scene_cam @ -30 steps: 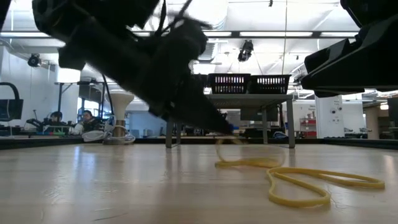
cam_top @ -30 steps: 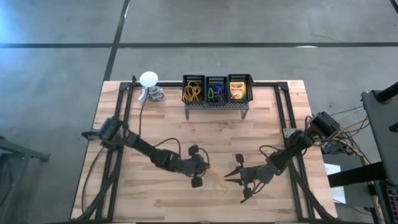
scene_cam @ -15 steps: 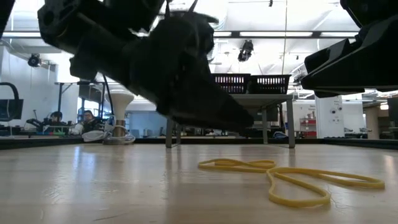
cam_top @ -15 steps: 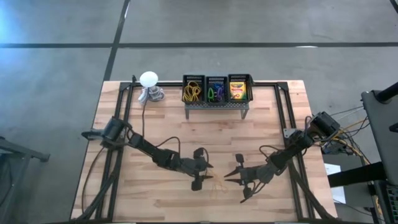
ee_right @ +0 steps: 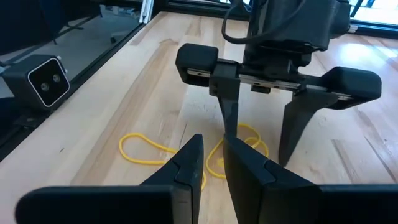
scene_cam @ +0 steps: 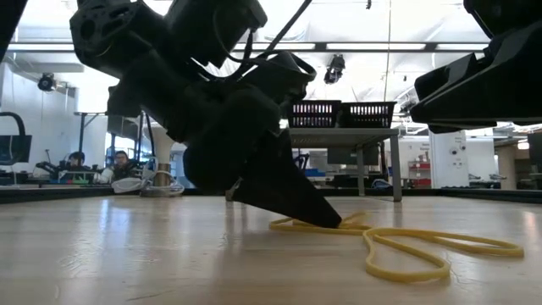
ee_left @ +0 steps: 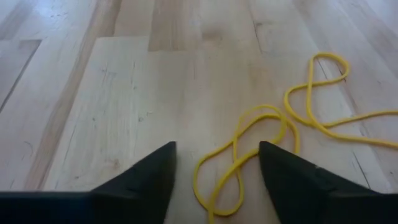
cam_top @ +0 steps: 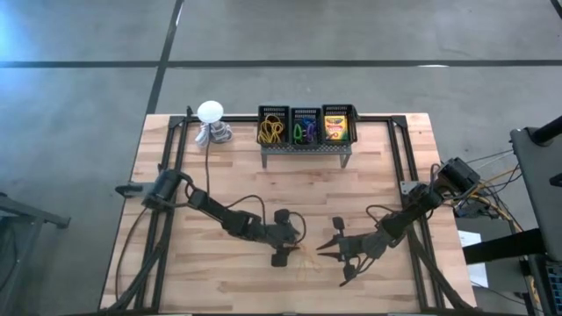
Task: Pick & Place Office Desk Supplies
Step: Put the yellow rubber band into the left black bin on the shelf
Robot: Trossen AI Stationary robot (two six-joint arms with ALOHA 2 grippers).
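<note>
— What lies on the desk? 
— Two thin yellow rubber bands (ee_left: 249, 149), loose and flat on the pale wood at the table's six o'clock, each twisted into a figure-eight; the nearer band (ee_right: 239, 146) overlaps the farther (ee_right: 146, 149). 
— And the remaining supplies? 
— At twelve o'clock: a tangle of yellow bands (cam_top: 271, 131), purple and green clips (cam_top: 305, 132), and a yellow-and-green crayon box (cam_top: 335, 128) standing upright, side by side.

The left gripper (scene_cam: 326, 222) hid part of the yellow rubber bands (scene_cam: 406, 246); contents of the distant baskets (scene_cam: 340, 113) were unreadable.
</note>
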